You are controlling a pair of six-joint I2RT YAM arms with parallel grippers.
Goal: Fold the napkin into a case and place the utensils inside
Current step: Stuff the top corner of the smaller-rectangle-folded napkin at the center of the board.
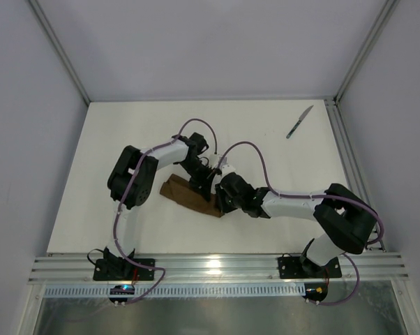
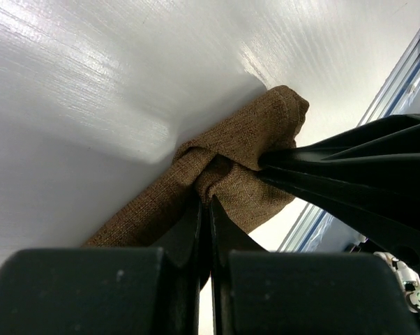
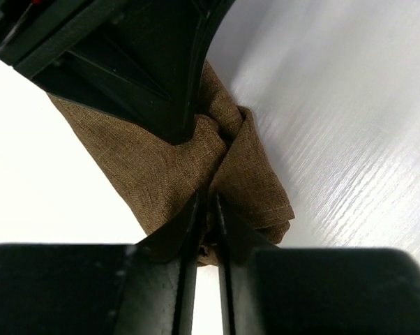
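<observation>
The dark brown napkin (image 1: 185,195) lies folded into a narrow oblong strip at the table's middle. My left gripper (image 1: 204,174) is shut on a pinch of the cloth at its right end; the left wrist view shows the napkin (image 2: 231,160) bunched between its closed fingers (image 2: 190,223). My right gripper (image 1: 217,197) is shut on the same end from the near side; the right wrist view shows the napkin (image 3: 196,160) gripped by its fingers (image 3: 189,223). The knife (image 1: 300,121) lies at the far right of the table, apart from both grippers. The fork is out of view.
A metal rail (image 1: 346,146) runs along the table's right edge, close to the knife. Grey walls stand on the left, back and right. The two arms meet close together over the napkin, with purple cables (image 1: 252,150) looping above.
</observation>
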